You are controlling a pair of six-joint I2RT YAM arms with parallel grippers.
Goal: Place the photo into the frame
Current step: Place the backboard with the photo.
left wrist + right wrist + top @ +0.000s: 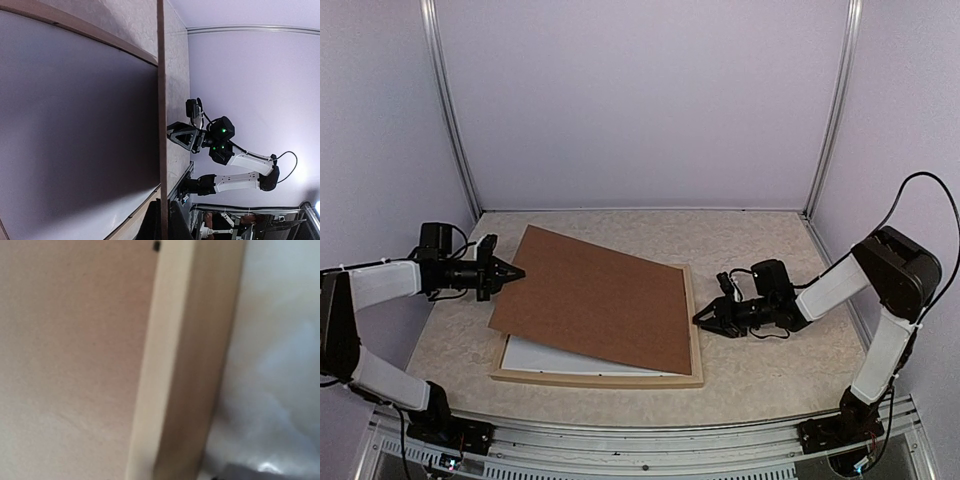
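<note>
The overhead view is evenly and softly lit, sharp, with faint shadows under the board (595, 300). The left wrist view is dim beneath the board. The right wrist view is heavily blurred, the frame (185, 360) out of focus.

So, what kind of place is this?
Probably a robot test booth: plain pale walls with metal corner rails, a speckled tabletop, and only a wooden frame with a white panel under a brown board.

You are looking into a booth of plain pale lilac walls (640, 100) joined by slim silver metal corner posts (832, 110). A mottled beige stone-patterned tabletop (760, 250) forms the floor, evenly lit, with a ribbed aluminium rail (640, 455) along its near edge.
</note>
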